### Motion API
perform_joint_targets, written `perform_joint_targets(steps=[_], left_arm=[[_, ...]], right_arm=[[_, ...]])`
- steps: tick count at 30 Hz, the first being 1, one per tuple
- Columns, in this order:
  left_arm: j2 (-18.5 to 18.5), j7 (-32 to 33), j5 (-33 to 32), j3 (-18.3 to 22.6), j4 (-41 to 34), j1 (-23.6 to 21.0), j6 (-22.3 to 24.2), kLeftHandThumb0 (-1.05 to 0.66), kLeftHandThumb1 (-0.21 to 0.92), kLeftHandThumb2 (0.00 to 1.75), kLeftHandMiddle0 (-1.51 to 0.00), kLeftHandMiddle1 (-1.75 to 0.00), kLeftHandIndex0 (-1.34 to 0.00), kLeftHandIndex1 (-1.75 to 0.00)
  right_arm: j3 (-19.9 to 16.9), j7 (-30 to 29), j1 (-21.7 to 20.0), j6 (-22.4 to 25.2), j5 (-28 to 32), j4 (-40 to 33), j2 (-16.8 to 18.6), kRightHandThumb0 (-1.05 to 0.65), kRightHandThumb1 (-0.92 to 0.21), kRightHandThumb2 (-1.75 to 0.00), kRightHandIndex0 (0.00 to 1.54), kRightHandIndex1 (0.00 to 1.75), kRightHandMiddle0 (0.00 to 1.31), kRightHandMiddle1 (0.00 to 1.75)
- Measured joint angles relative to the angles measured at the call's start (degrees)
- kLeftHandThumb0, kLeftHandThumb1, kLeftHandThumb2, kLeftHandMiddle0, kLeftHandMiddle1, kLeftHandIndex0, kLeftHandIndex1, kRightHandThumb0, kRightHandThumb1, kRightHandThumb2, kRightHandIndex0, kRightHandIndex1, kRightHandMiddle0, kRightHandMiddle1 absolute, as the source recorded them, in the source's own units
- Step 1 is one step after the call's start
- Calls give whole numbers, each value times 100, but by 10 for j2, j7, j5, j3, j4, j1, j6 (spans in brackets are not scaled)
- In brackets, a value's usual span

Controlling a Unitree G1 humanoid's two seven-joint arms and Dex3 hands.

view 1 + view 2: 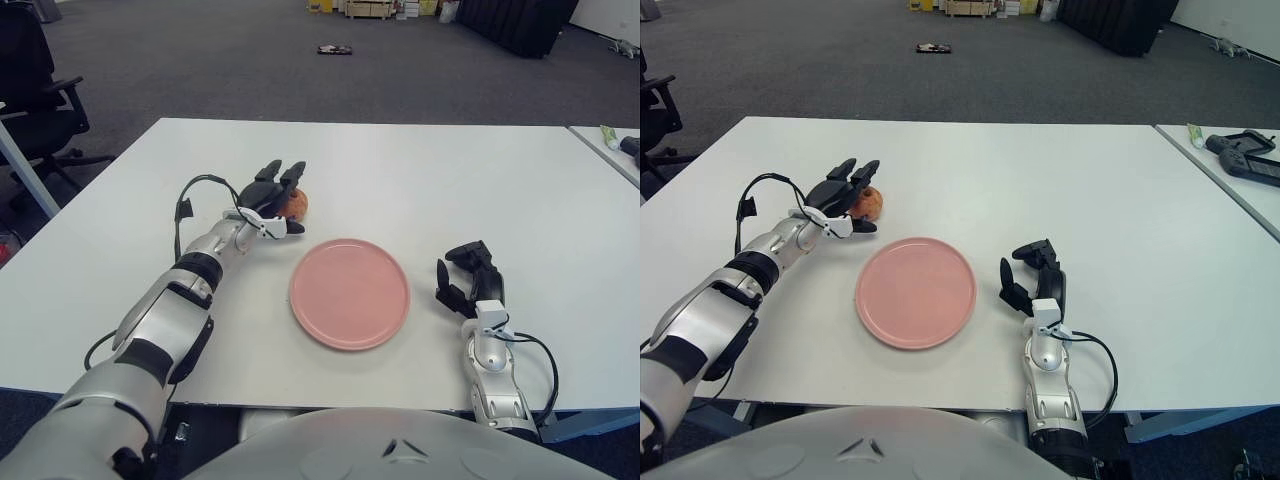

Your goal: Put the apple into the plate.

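left robot hand (845,200) over apple (870,203), plate (915,291) nearby

Left hand (272,198) extended, spread; right hand (468,280) idle.

Apple (297,204) beside pink plate (350,293)
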Motion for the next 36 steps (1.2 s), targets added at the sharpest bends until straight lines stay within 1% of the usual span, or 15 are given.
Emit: perform_joint_targets(steps=[8, 13, 17, 24, 28, 36], left_arm=[[-16, -10, 0, -17, 40, -17, 16, -101, 74, 30, 0, 0, 0, 0], [-24, -17, -1, -24, 63, -21, 26, -101, 76, 30, 0, 0, 0, 0], [-28, -24, -2, -27, 76, -32, 36, -101, 76, 30, 0, 0, 0, 0], [-31, -32, -3, -31, 84, -39, 49, -99, 77, 30, 0, 0, 0, 0], [-33, -35, -4, -32, 85, -40, 53, -98, 78, 30, 0, 0, 0, 0], [-38, -50, -5, -36, 89, -47, 56, -100, 82, 32, 0, 0, 0, 0]], right_arm=[[-1, 0, 0, -12, 3, 3, 0, -39, -63, -93, 75, 139, 37, 175], [-3, 0, 1, -14, 6, 3, 0, -39, -63, -93, 74, 139, 37, 175], [-5, 0, 3, -14, 6, 3, 0, -39, -63, -93, 74, 139, 37, 175], [-7, 0, 5, -14, 6, 3, 0, -39, -62, -94, 73, 137, 38, 175], [-9, 0, 5, -15, 6, 3, 0, -39, -63, -93, 72, 136, 37, 175], [-11, 0, 6, -16, 6, 3, 0, -39, -64, -92, 72, 136, 37, 175]])
